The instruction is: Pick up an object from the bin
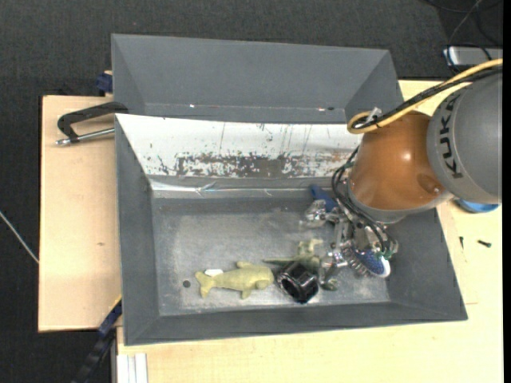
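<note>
The grey bin (pixel 136 238) holds a pale fish-shaped toy (pixel 235 279) lying flat near its front wall. A squat black thing (pixel 298 282) lies just beside the toy's right end, and farther right is a small heap with a blue-and-white piece (pixel 375 264) and a pale scrap (pixel 310 250). The pincer (pixel 342 250) hangs low under the arm's orange cover (pixel 391 174), right of the toy and over that heap, probably because several pickable things crowd there; whether it is released or clenched I cannot tell amid the clutter.
</note>
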